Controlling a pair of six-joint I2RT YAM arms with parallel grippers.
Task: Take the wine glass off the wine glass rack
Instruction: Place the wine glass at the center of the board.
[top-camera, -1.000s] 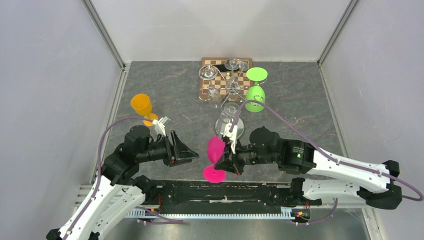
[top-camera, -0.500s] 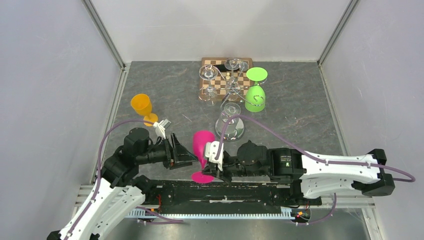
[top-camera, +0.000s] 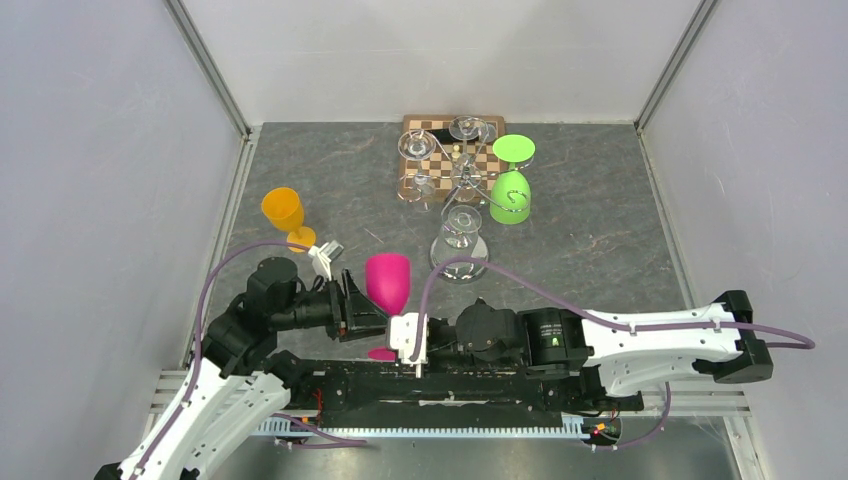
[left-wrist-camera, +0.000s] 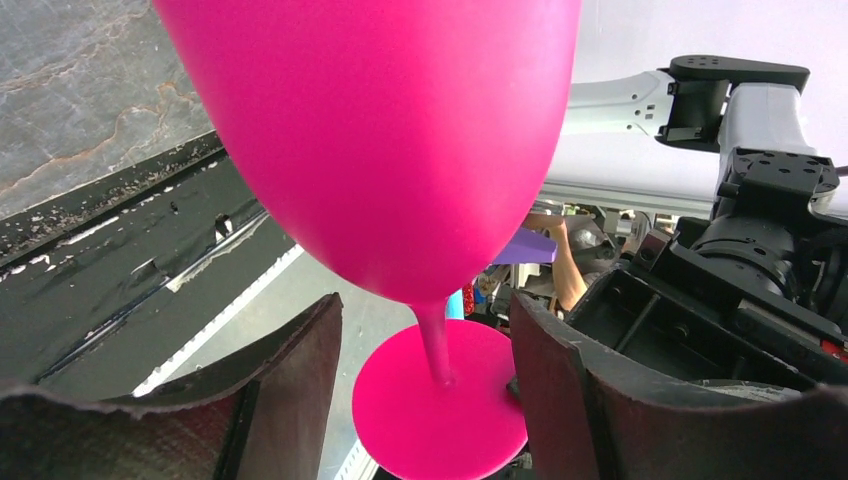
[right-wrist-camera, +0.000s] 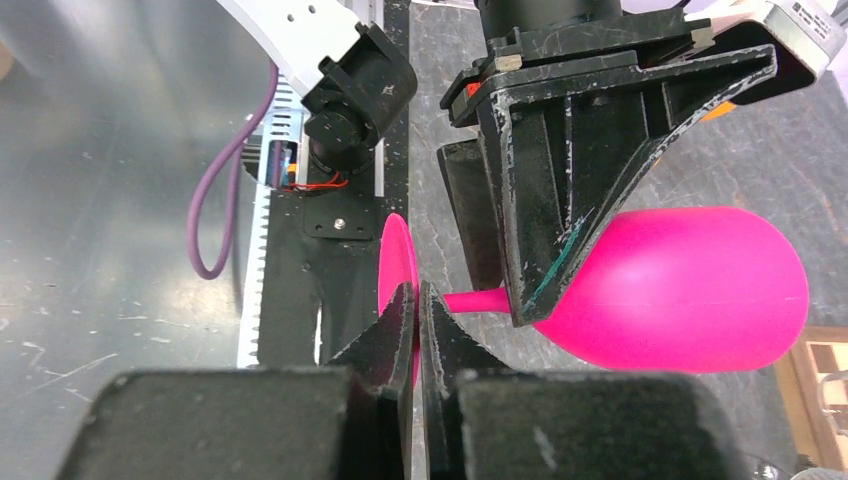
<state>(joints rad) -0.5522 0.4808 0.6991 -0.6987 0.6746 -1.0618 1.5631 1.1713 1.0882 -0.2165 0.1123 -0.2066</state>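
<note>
The pink wine glass (top-camera: 388, 283) is off the wine glass rack (top-camera: 462, 178) and hangs near the table's front edge. My right gripper (top-camera: 405, 340) is shut on the rim of its round foot (right-wrist-camera: 393, 262). In the right wrist view the right gripper (right-wrist-camera: 417, 300) has its fingertips pressed together on that disc. My left gripper (left-wrist-camera: 425, 370) is open, with one finger (left-wrist-camera: 300, 380) on each side of the thin stem (left-wrist-camera: 435, 345) and not touching it. The pink bowl (left-wrist-camera: 400, 130) fills the top of the left wrist view.
The rack stands in front of a wooden chessboard (top-camera: 415, 128) at the back. A green glass (top-camera: 511, 195) and clear glasses (top-camera: 459, 225) hang from it. An orange glass (top-camera: 284, 212) stands at the left. Grey walls close three sides.
My right arm swung left along the front edge, carrying the pink glass and turning it, so its stem now sits between my left gripper's open fingers. The left arm barely moved.
</note>
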